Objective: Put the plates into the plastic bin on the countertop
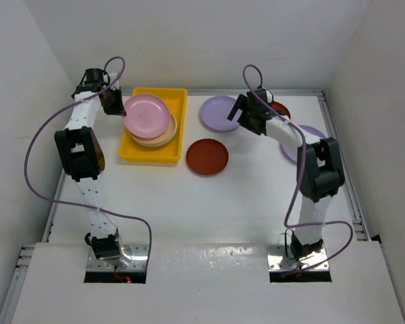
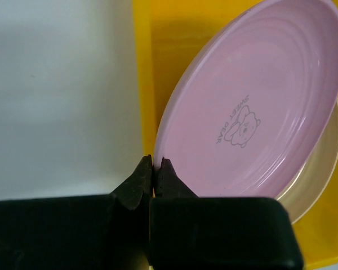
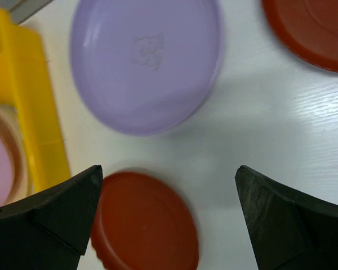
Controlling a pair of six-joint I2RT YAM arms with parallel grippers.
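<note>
left gripper [image 2: 154, 169] clamps pink plate [image 2: 253, 107], apparently above the bin [image 2: 143, 67]; right gripper [image 3: 169, 169] spread wide.

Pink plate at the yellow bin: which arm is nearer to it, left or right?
Left. The left fingers pinch the rim of the pink plate over the yellow bin; the right fingers hang open beyond the bin, near a lilac plate.

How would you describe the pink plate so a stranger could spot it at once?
Find the yellow bin at the back left of the table. Over a cream plate in it is the pink plate, its rim pinched by the left gripper. It alone is pink and carries a bear drawing.
</note>
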